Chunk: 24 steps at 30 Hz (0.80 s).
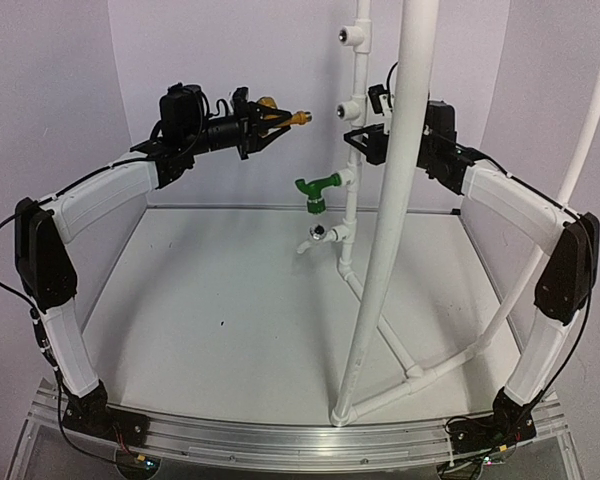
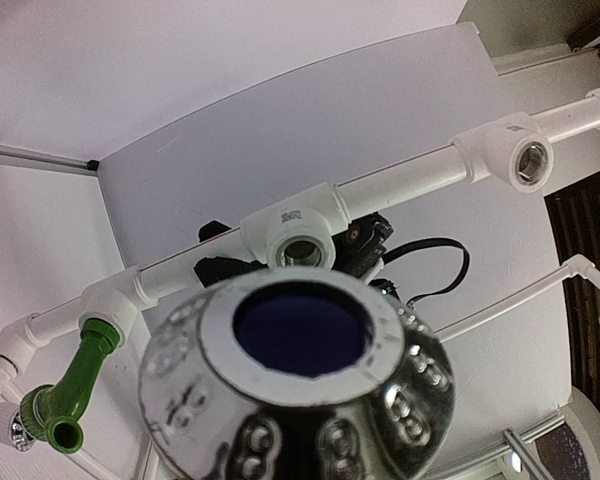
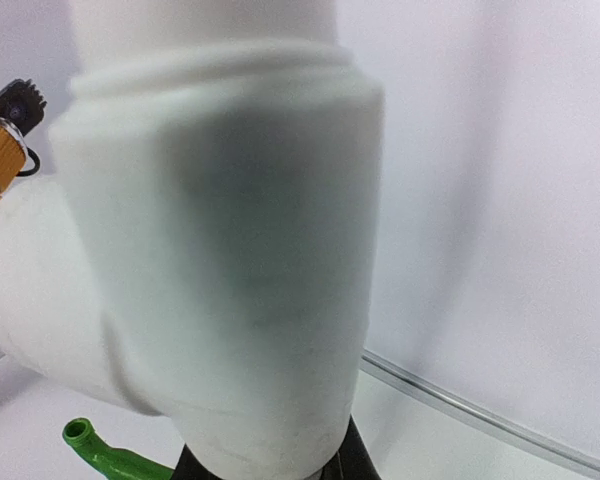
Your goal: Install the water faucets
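My left gripper (image 1: 270,118) is shut on the brass water faucet (image 1: 280,112), held high at the back left with its gold threaded end pointing right toward the upright white pipe (image 1: 352,215). In the left wrist view the faucet's shiny round knob (image 2: 290,400) with a dark blue cap fills the bottom and hides the fingers; an open tee (image 2: 298,240) lies just beyond it. The green faucet (image 1: 315,188) (image 2: 75,395) (image 3: 105,458) sits in a lower tee, spout up. My right gripper (image 1: 365,140) is shut on the upright pipe by a tee (image 3: 210,260) that fills its view.
Another open tee (image 1: 352,35) (image 2: 520,160) sits higher on the pipe, and a lower tee (image 1: 322,236) below the green faucet holds a white one. A thick curved white tube (image 1: 385,250) rises in front of the right arm. Slanted pipes (image 1: 450,365) brace the stand on the white table (image 1: 210,300).
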Motion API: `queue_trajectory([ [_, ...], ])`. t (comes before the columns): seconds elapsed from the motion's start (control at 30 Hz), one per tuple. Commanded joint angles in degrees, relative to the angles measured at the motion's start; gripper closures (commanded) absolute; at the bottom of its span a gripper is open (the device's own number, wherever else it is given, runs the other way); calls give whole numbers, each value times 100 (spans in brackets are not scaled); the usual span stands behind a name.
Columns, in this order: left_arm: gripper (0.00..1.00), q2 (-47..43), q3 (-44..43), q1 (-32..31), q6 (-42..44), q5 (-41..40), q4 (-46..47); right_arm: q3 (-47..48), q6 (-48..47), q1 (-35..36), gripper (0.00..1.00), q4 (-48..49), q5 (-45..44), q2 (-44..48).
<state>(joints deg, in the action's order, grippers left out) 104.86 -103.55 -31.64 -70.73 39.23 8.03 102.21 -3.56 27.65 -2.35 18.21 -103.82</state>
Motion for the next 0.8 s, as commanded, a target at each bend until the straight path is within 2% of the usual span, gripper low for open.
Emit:
queue_trajectory([
  [0.0,100,-426,-156,-1,206,-202,151,508,1242,254,100,588,-225,-86],
  [0.13,100,-701,-7,16,450,-507,-81,612,1583,458,100,747,-705,-182],
  [0.43,100,-1229,255,171,613,-942,-361,895,2035,1117,100,948,-1097,-464],
  [0.57,100,-1259,57,201,607,-803,-630,931,2291,1218,100,1000,-907,-512],
  [0.77,100,-1285,-64,202,408,-362,-1067,946,2145,1409,100,1020,-1362,-500],
])
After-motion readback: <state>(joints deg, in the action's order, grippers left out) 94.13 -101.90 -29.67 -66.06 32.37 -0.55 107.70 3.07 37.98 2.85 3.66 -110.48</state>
